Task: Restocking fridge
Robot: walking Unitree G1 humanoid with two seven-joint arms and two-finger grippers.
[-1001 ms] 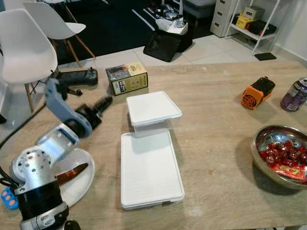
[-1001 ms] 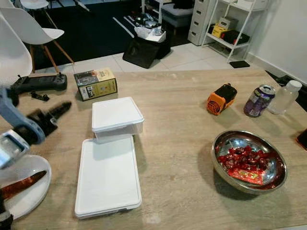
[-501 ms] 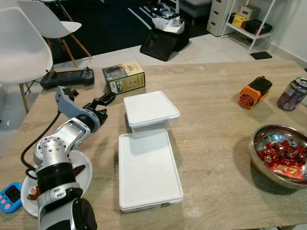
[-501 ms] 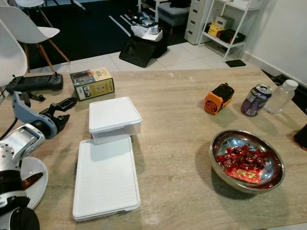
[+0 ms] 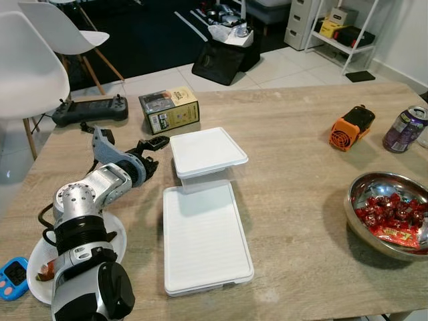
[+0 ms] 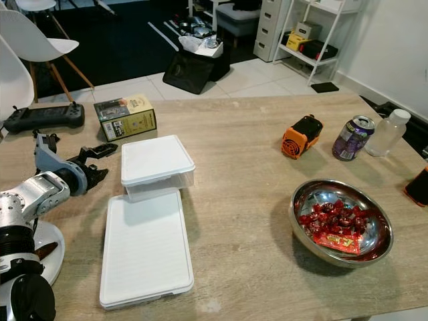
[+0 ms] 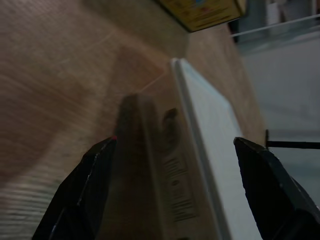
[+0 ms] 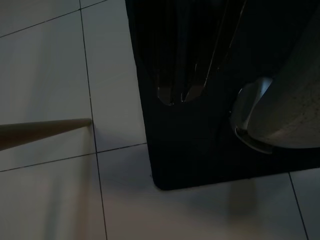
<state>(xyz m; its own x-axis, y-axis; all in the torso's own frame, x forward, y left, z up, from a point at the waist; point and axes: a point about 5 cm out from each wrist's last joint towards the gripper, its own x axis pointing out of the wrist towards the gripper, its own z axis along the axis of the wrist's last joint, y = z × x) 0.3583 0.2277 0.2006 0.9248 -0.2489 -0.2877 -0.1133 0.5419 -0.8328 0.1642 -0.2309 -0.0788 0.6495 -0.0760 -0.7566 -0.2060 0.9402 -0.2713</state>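
A small white lidded container (image 5: 207, 152) stands on the wooden table (image 5: 301, 167), touching the far end of a large flat white container (image 5: 206, 237). My left gripper (image 5: 151, 154) is low over the table just left of the small container, open, its fingers pointing at the container's side. In the left wrist view the container's edge (image 7: 200, 130) lies between the spread fingers (image 7: 95, 190), with nothing held. The right gripper (image 8: 180, 95) hangs idle over a tiled floor and a black mat, its fingers close together.
A yellow box (image 5: 169, 109) and a black controller (image 5: 90, 109) lie behind the left gripper. A white plate (image 5: 37, 264) and a blue timer (image 5: 12, 277) sit at the near left. On the right are an orange device (image 5: 351, 127), a can (image 5: 404, 128) and a steel bowl (image 5: 358, 194) of red sweets.
My left arm has come down and reached right, bringing its gripper from over the plate side up to the small container's left edge. The view has shifted slightly.
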